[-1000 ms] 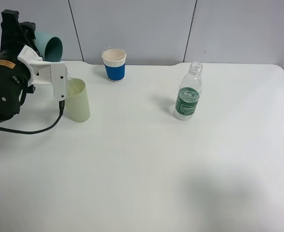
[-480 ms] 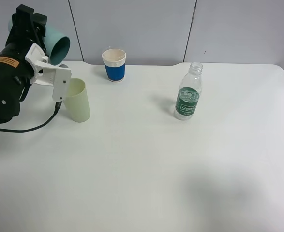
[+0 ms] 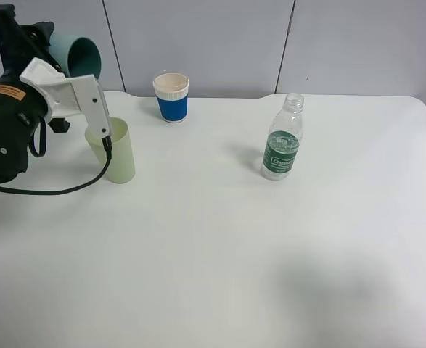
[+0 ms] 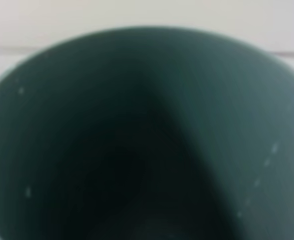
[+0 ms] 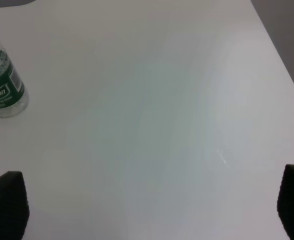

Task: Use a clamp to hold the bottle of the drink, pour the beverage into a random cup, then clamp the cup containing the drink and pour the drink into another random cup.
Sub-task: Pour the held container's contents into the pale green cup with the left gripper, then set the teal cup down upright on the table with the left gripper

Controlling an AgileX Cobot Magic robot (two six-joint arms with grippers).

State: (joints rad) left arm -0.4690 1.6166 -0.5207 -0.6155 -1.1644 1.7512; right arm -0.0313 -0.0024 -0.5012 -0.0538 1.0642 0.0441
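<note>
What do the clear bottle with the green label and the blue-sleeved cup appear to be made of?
The clear bottle with the green label: probably thin glossy plastic, see-through with ribbed walls. The blue-sleeved cup: likely matte paper, with a pale rolled rim and a band that seems to be blue card.

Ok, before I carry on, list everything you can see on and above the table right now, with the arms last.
Teal cup: one, teal, lifted and tipped on its side at the far left, above the table; its dark inside fills the left wrist view.
Pale green cup: one, light green, upright on the table near the left arm.
Paper cup: one, blue with a white rim, upright at the far edge.
Bottle: one, clear with a green label, no cap visible, upright right of centre.
Table: one, white.
Left gripper: shut on the teal cup.
Right gripper: open, holding nothing, over bare table near the bottle.
</note>
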